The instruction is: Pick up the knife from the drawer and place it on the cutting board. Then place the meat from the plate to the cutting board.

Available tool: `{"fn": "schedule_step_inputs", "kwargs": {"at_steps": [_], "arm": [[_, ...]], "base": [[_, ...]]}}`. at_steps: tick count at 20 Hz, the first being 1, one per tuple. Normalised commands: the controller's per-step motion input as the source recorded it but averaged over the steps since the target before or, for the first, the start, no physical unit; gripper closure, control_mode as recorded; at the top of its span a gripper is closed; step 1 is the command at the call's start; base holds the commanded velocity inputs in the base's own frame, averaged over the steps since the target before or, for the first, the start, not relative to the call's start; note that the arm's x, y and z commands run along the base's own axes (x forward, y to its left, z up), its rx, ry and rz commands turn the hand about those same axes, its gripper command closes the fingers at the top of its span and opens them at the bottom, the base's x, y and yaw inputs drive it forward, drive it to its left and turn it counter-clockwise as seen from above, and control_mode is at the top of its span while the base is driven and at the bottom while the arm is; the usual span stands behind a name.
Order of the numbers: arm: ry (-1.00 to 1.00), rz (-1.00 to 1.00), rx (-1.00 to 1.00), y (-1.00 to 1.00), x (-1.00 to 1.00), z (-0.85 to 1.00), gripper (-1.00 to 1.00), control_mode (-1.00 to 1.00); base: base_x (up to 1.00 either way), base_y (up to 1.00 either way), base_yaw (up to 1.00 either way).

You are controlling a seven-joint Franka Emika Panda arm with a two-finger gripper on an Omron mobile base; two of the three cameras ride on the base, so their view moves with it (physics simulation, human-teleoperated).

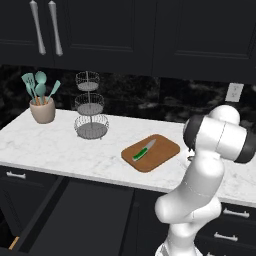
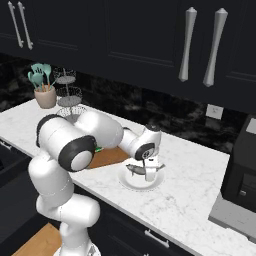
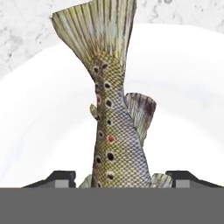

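On the white marble worktop (image 1: 65, 145) a wire basket stand (image 1: 91, 106) and a pot of teal utensils (image 1: 42, 104) stand at the back, well apart from the work. The knife (image 1: 143, 150) lies on the cutting board (image 1: 151, 152), and the drawer (image 1: 75, 215) below hangs open. The fish (image 3: 111, 131) lies on the white plate (image 3: 188, 100), just beside the board. The gripper (image 3: 121, 180) is directly over it; in the hand view the tail points to 12 o'clock. The two finger tips (image 3: 59, 178) stand spread on either side of the body, at 9 and 3 o'clock; whether they touch it I cannot tell.
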Motion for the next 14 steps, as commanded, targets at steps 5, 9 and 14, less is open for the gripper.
{"fn": "schedule_step_inputs", "kwargs": {"at_steps": [5, 9, 14], "arm": [[0.0, 0.0, 0.0, 0.28, -0.16, 0.1, 1.0, -1.0], [0.0, 0.0, 0.0, 0.44, -0.19, 0.58, 1.0, -1.0], [0.0, 0.0, 0.0, 0.79, -0.01, 0.36, 1.0, -1.0]], "base": [[0.0, 0.0, 0.0], [0.0, 0.0, 0.0], [0.0, 0.0, 0.0]]}}
